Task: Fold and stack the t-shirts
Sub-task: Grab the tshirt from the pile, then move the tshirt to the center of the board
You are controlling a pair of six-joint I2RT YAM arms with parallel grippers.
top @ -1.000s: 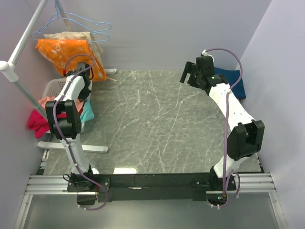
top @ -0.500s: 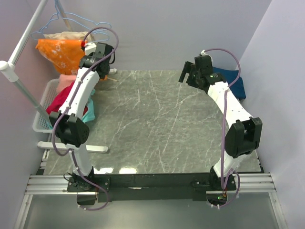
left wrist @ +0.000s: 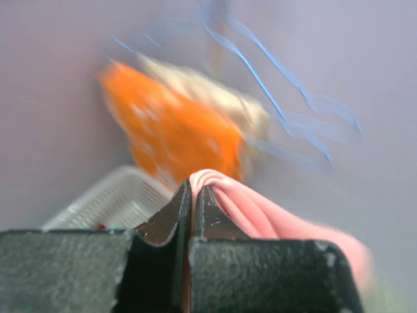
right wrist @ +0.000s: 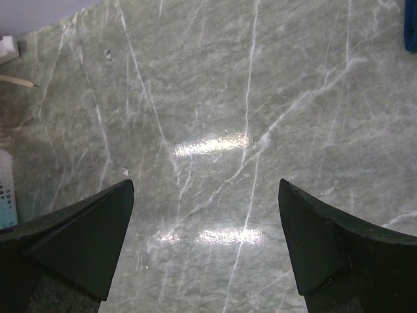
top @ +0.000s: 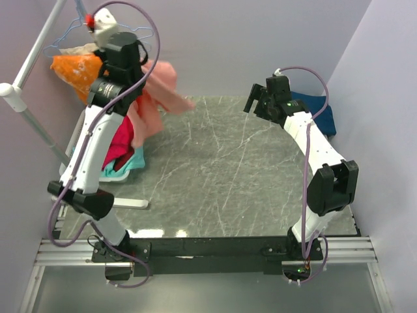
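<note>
Green-veined marble table (top: 215, 182) fills the top view, with the left gripper (top: 130, 59) holding the salmon-pink t-shirt (top: 156, 91) aloft at the far-left corner and the navy t-shirt (top: 319, 111) lying far right, behind the right gripper (top: 255, 102). On the left wrist view, the fingers (left wrist: 163, 222) pinch tight on a pink fold, with the orange cloth (left wrist: 176, 137) blurred behind. On the right wrist view, the fingers (right wrist: 71, 241) are spread wide above the marble.

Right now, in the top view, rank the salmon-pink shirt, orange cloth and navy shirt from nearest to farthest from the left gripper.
1. The salmon-pink shirt: pinched in the left gripper.
2. The orange cloth: hanging just left of it.
3. The navy shirt: far right, by the wall.
</note>
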